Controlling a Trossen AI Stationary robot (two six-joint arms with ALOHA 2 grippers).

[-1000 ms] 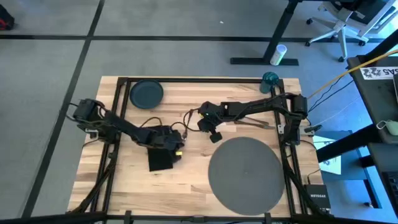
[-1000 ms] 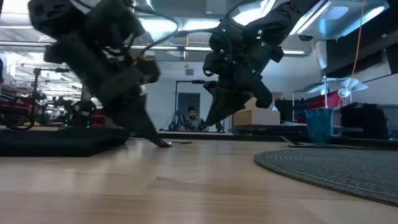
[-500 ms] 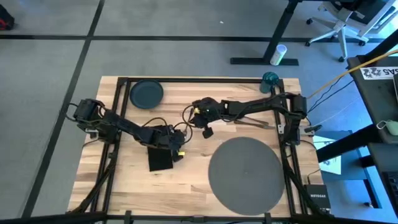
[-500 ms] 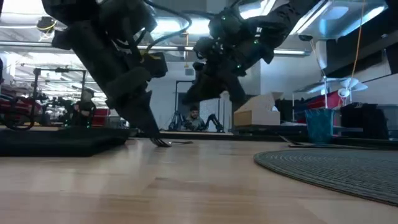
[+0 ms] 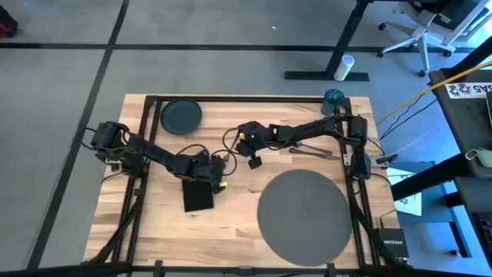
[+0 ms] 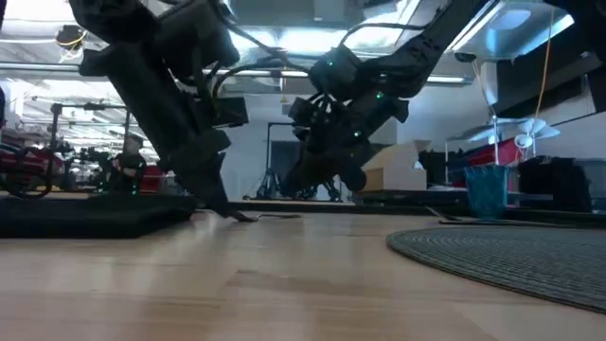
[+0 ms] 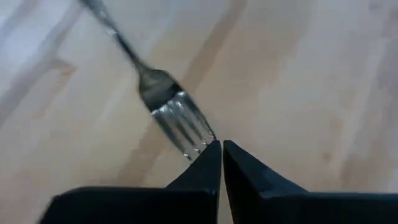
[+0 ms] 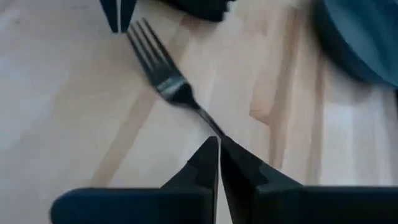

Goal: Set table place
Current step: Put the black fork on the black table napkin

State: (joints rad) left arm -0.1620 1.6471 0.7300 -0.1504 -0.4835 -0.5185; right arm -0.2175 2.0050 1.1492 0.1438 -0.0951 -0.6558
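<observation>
Both arms meet near the middle of the desk (image 5: 154,231). The left gripper (image 7: 221,148) is down close to the wood with its fingers pressed together and nothing between them, its tips right at the tines of the metal fork (image 7: 171,112). The right gripper (image 8: 219,144) sits at the other end of that fork, fingers closed above the handle, as far as the wrist view lets me judge. The fork lies flat on the bare wood between the two grippers.

The black napkin (image 5: 199,197) lies just beside the left gripper, toward the near edge of the desk. The dark round plate (image 5: 181,115) rests at the far edge, toward the far left corner. The big grey placemat (image 5: 301,214) fills the near right part of the desk, with nothing on it. The teal cup (image 5: 333,98) stands at the far edge near the right corner, and more cutlery (image 5: 311,151) lies on the wood by the right rail, too small to sort out.
</observation>
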